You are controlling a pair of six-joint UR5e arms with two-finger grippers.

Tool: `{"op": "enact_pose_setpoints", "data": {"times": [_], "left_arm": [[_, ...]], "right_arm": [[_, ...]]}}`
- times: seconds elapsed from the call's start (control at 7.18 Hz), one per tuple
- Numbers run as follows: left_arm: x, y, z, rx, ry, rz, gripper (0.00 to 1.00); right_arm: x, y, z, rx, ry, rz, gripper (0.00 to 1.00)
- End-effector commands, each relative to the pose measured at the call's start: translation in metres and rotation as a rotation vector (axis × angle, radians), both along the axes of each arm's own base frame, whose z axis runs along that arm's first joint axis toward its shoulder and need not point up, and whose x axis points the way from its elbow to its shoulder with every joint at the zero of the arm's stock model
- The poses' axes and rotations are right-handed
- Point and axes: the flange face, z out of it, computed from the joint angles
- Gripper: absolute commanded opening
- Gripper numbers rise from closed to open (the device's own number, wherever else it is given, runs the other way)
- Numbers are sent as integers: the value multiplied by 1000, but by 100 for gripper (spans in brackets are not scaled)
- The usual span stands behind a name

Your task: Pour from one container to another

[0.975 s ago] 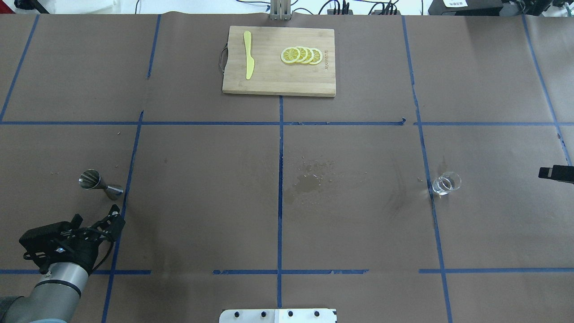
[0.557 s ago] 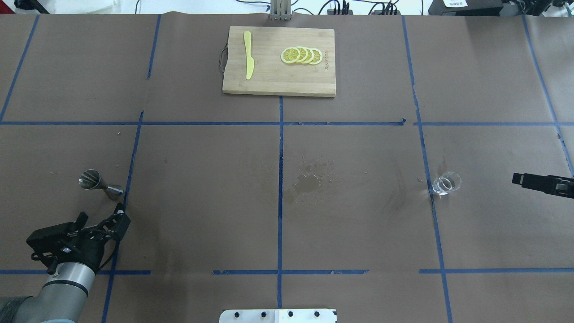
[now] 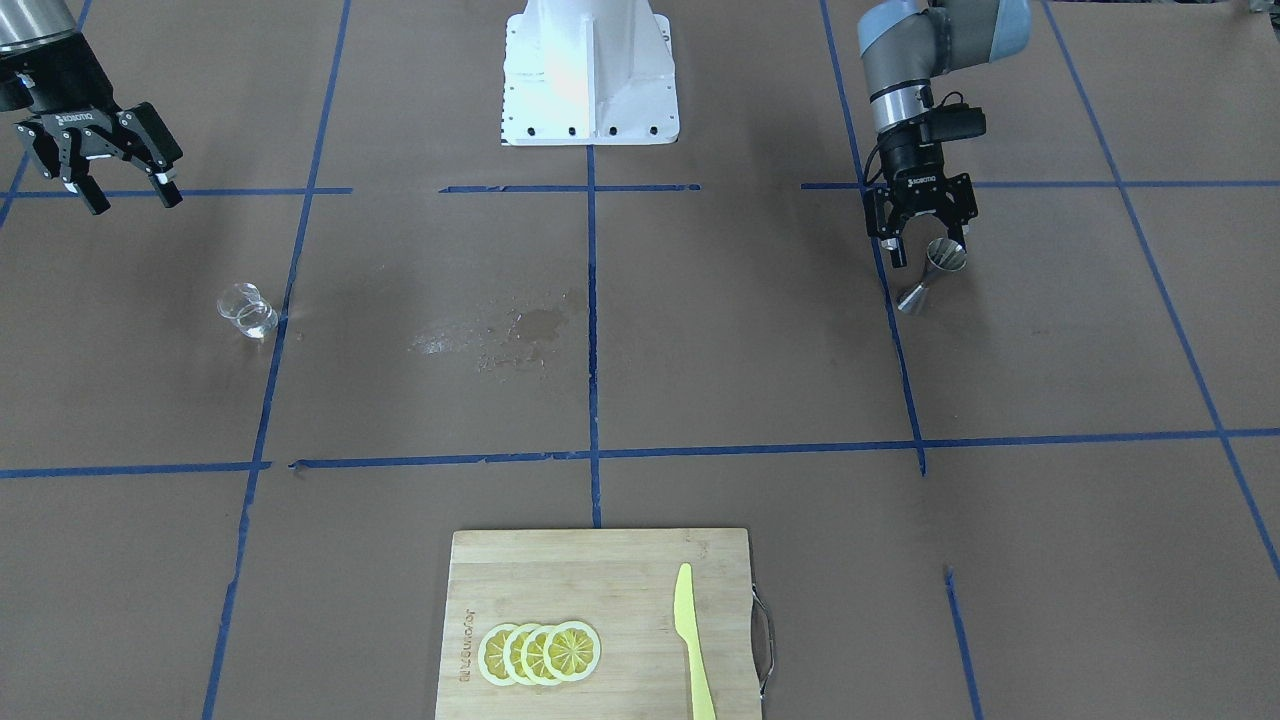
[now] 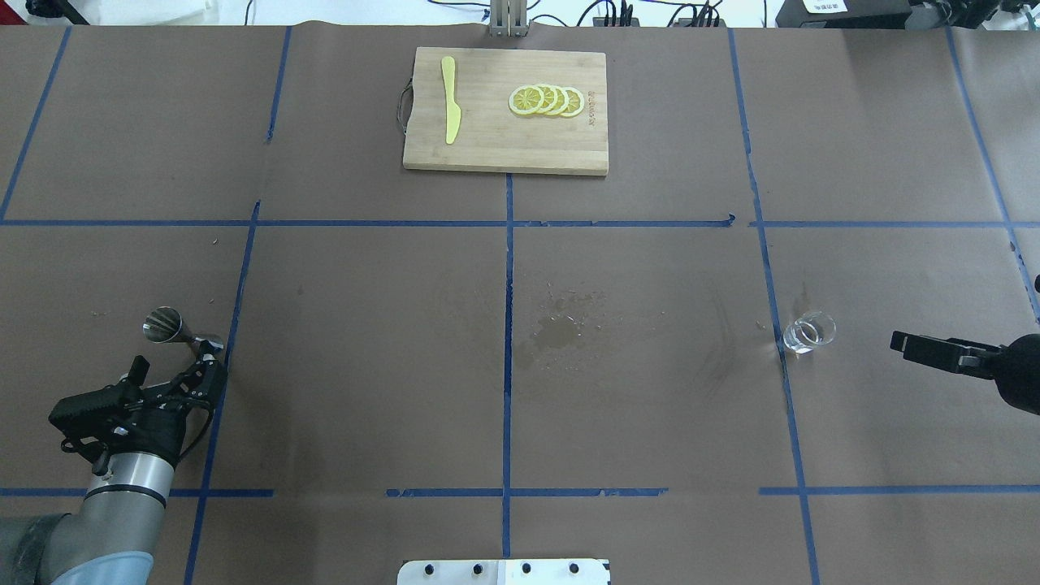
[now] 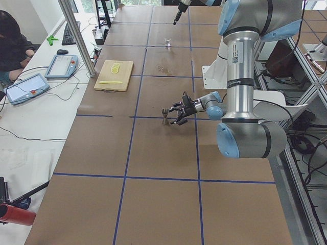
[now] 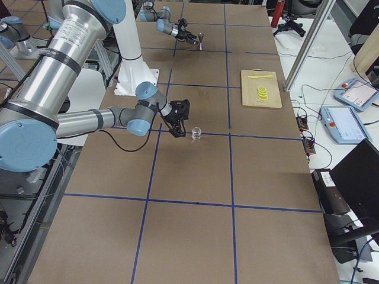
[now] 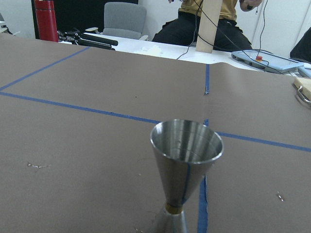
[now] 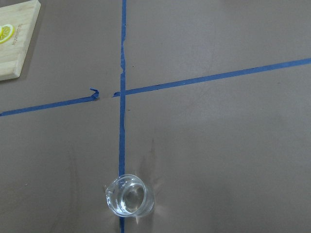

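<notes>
A steel jigger (image 4: 165, 324) stands upright on the brown table at the near left, and its upper cup shows in the middle of the left wrist view (image 7: 186, 154). My left gripper (image 3: 932, 248) is open, with the jigger (image 3: 936, 270) just ahead of its fingertips. A small clear glass (image 4: 809, 332) stands at the right on a blue tape line and shows low in the right wrist view (image 8: 129, 195). My right gripper (image 3: 136, 202) is open and empty, short of the glass (image 3: 245, 308) on its outer side.
A wooden cutting board (image 4: 487, 150) at the far middle holds lemon slices (image 4: 546, 101) and a yellow knife (image 4: 449, 101). A wet spill patch (image 4: 556, 329) marks the table centre. The robot's white base (image 3: 588, 70) sits at the near edge.
The left gripper has moved forward towards the jigger and is now just short of it. The right gripper has come further into view, leftwards towards the glass.
</notes>
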Motion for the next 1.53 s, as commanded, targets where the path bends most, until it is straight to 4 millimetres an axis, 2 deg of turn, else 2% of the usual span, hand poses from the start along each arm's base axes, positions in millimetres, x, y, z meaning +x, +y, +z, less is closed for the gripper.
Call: {"op": "enact_pose_setpoints", "data": {"times": [0.0,0.28,0.56,0.98,1.25,1.39], "left_arm": [[16,-22,2,29,-32,-55,91],[27,-39,4,56,-55,-101,90],[20,-50,2,89,-65,-137,87],[26,-52,24,92,-110,-140,87],[28,-51,33,94,-127,-141,86],[30,-52,30,95,-119,-142,85]], "right_arm": [[-8,4,-1,2,-2,-7,100],[-9,5,-1,-8,-11,-2,100],[-14,7,-3,-19,-24,-4,100],[-16,7,-4,-18,-29,-8,100],[-17,7,-5,-16,-31,-7,100],[-17,7,-5,-16,-31,-7,100]]}}
